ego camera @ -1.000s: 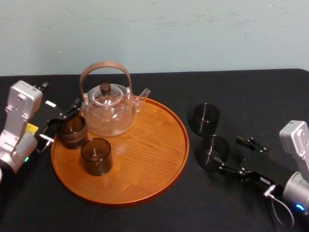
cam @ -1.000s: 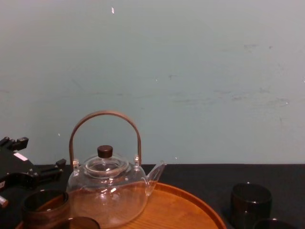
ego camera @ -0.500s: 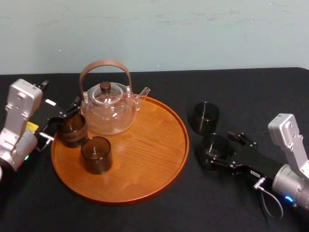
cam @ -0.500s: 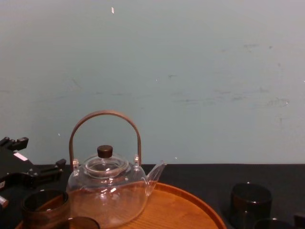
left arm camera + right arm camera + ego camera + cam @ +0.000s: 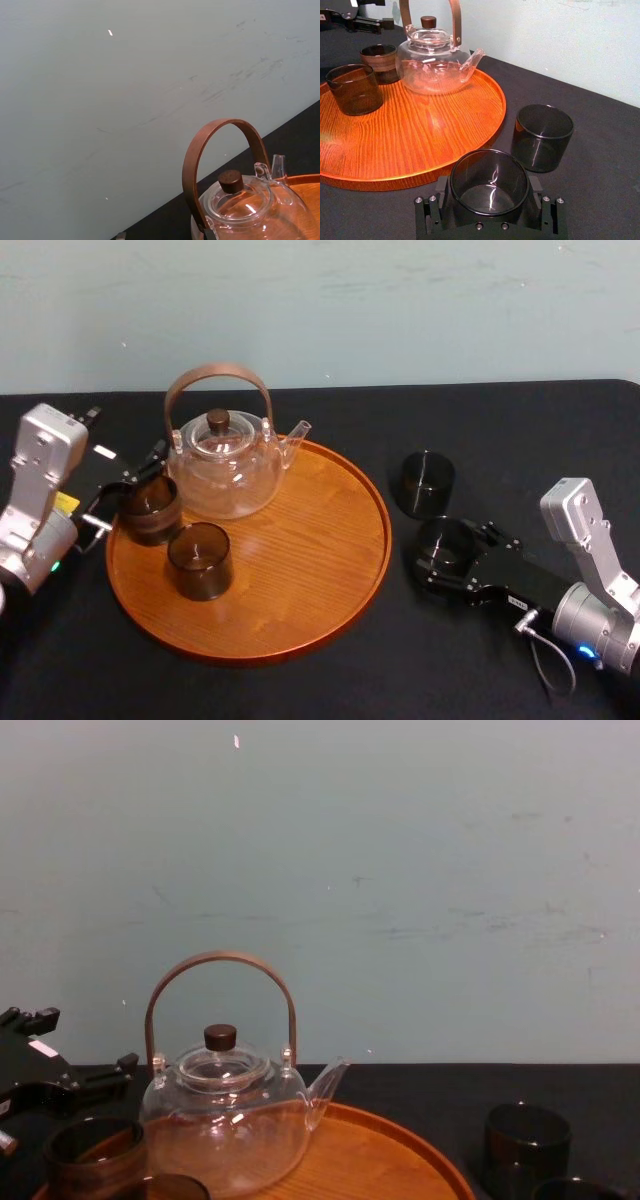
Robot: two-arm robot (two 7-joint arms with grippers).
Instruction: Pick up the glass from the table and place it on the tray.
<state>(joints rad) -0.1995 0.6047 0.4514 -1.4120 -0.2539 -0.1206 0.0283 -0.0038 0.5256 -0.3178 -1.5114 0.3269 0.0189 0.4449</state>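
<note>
Where the black table (image 5: 300,690) runs nearest the robot's right side, the right gripper (image 5: 457,554) lies low over the cloth, reaching toward the tray. A dark glass (image 5: 489,175) stands upright on the table inside this gripper, enclosed on two opposite sides. The right wrist view does not show whether the gripper is clamped on the dark glass or merely surrounds it. The dark glass is off the tray (image 5: 300,570), just beside its right rim.

A second dark glass (image 5: 427,480) stands upright on the table just beyond the first. It is near the first, apart from the right gripper, and also beside the tray's right rim.

The tray is round, orange-brown wood with a low raised rim, and occupies the centre of the table. A front brown glass (image 5: 200,560) stands upright on its left half. Behind it, at the tray's left rim, stands a rear brown glass (image 5: 150,510).

The left gripper (image 5: 125,490) is at the tray's left edge, with its jaws spread apart. The rear brown glass is just beside it. Contact between the two cannot be determined.

A clear glass teapot (image 5: 222,470) stands at the far side of the tray, its spout pointing to the robot's right. It has a brown arched handle (image 5: 215,370) and a dark lid knob (image 5: 218,422).

A pale green wall (image 5: 400,300) rises behind the table's far edge.
</note>
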